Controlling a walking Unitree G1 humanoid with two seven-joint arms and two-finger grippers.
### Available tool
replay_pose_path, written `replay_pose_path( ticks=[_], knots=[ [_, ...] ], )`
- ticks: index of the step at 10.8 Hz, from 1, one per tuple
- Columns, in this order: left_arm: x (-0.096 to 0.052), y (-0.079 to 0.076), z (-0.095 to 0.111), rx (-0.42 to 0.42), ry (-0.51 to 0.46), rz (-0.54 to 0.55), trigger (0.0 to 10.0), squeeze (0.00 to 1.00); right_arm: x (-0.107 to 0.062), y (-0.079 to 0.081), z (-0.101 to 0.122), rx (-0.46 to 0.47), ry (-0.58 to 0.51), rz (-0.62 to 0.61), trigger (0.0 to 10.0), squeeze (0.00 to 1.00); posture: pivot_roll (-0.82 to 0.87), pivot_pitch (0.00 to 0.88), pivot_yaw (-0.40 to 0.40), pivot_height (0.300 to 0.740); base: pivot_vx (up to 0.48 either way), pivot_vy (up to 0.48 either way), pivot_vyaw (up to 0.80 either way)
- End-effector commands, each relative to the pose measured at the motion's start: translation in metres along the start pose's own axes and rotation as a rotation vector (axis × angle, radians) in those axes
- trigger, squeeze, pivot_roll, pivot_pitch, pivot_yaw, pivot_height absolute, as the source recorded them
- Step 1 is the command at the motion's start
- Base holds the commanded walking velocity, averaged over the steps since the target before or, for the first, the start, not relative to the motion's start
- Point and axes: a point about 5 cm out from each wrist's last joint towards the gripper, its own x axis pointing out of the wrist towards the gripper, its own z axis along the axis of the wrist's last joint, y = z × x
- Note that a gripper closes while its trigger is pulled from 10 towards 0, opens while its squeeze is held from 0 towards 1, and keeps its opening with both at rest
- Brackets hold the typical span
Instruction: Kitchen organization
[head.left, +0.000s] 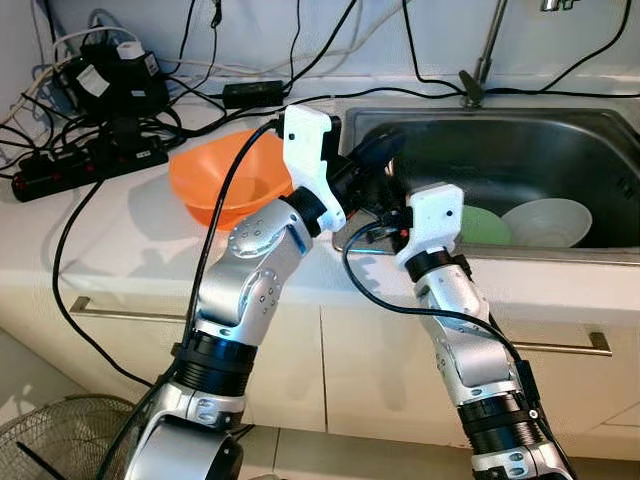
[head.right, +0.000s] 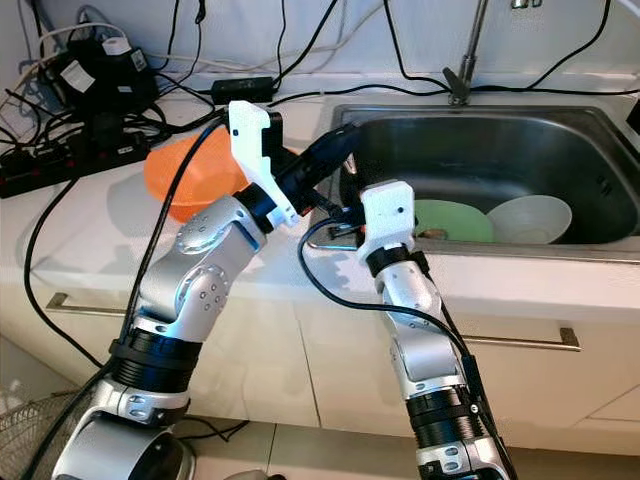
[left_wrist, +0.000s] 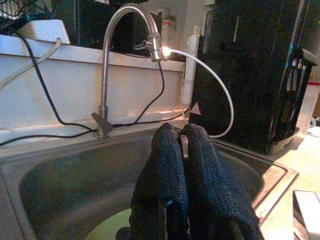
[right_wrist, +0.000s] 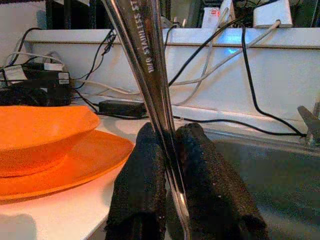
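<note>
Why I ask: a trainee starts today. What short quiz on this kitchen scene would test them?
1. True or false: the right gripper is shut on a long stainless steel utensil handle.
2. What lies in the stainless steel sink?
A. a green plate and a white bowl
B. a red mug
C. a black kettle
3. Fill in: on the white counter, the orange plastic bowl sits on an orange ____.

Key: 1 true; 2 A; 3 plate.
</note>
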Motion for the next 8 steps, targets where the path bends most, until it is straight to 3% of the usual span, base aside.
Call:
replay_pose_path(
  ticks=[1, 2, 8],
  knots=[
    [-0.0008, -0.0003, 0.0016, 0.002, -0.004, -0.010, 10.0, 0.00, 0.0019, -0.0017, 0.0017, 0.017, -0.010, -0.013, 0.0, 0.00, 0.02, 0.000, 0.079, 0.740, 0.000, 0.000, 0.00],
    [-0.0007, 0.0017, 0.0008, -0.012, -0.004, 0.007, 10.0, 1.00, 0.0011, -0.0029, 0.0015, 0.016, -0.009, -0.016, 0.0, 0.00, 0.02, 0.000, 0.077, 0.740, 0.000, 0.000, 0.00],
    [-0.0051, 0.0075, 0.0088, 0.012, -0.058, 0.051, 10.0, 1.00, 0.0040, -0.0110, 0.0022, -0.006, -0.012, -0.028, 0.0, 0.00, 0.02, 0.000, 0.068, 0.740, 0.000, 0.000, 0.00]
  ],
)
